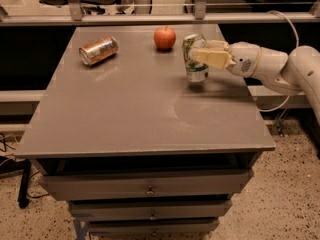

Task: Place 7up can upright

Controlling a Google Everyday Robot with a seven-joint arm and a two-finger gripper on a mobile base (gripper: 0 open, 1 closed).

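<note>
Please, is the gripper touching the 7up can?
Touching: the camera view shows the gripper, over the table at far right, clamped around the 7up can.

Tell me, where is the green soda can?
In the camera view, the 7up can stands upright at the table's far right, just right of the apple, with the gripper clasped around it.
</note>
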